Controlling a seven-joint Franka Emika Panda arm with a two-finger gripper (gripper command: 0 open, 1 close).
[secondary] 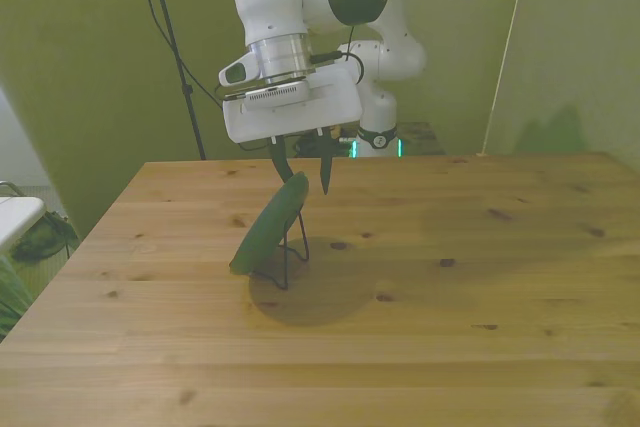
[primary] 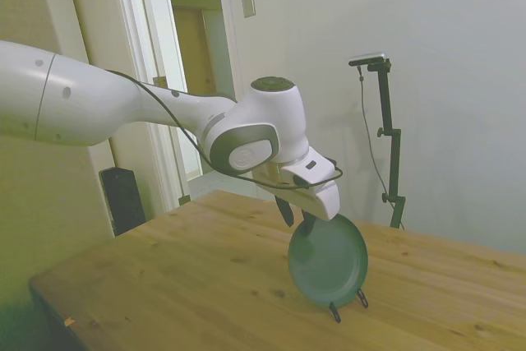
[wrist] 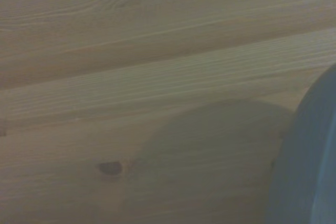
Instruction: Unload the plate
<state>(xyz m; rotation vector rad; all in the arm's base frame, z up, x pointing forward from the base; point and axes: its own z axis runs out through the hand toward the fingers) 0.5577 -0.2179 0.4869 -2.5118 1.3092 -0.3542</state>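
teal-green and matte, the plate (primary: 328, 261) is standing nearly on edge in a thin black wire stand (secondary: 291, 247) near the middle of the wooden table (secondary: 480, 277), leaning back against the wire so that its top rim is tipping toward the front view's right. the white arm's gripper (secondary: 301, 160) is hanging directly above that top rim, its two dark fingers (secondary: 325, 169) parted and pointing down, one on each side of the rim's line, holding nothing. in the side view the fingertips are reaching about level with the plate's upper edge, though actual contact cannot be made out. the plate is lying straight below the tool, with its thin edge running between the fingers, so the coming move appears to turn on a short descent and a pinch across the rim. in the wrist view a blurred curve of the plate (wrist: 307, 166) is showing over bare planks.
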